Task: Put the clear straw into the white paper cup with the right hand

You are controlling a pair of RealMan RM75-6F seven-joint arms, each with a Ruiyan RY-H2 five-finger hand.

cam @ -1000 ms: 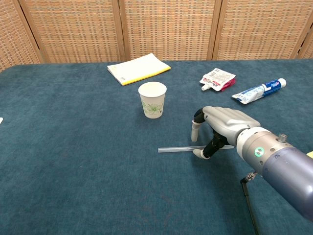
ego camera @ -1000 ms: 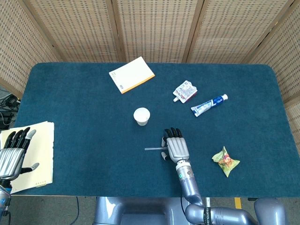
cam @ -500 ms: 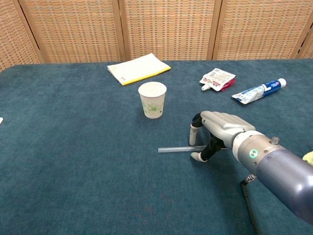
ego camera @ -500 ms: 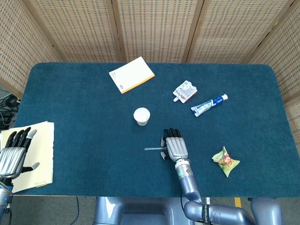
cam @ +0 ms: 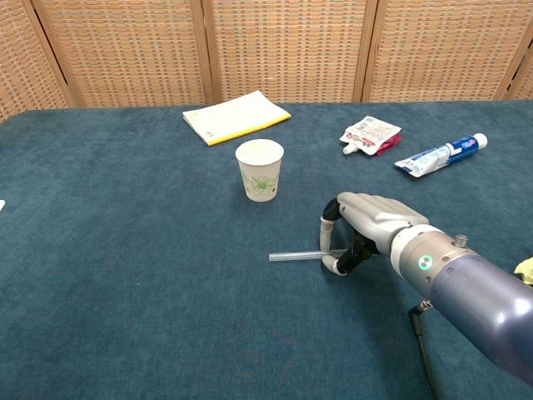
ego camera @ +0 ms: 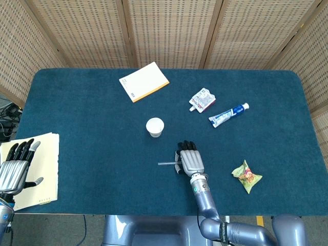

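Note:
The clear straw lies flat on the blue table cloth, pointing left to right, in front of the white paper cup. The cup stands upright with a green flower print and nothing visible in it. My right hand rests low over the straw's right end. Its fingers curl down and the thumb closes from the near side, with the straw between them. My left hand lies open at the lower left of the head view, holding nothing.
A yellow notepad lies behind the cup. A small pouch and a toothpaste tube lie at the back right, a snack packet at the front right. A pale folder sits under the left hand.
My right hand has slid slightly left and lower along the straw, and its fingers and thumb have curled in around the straw's right end. The straw, cup and left hand have not moved.

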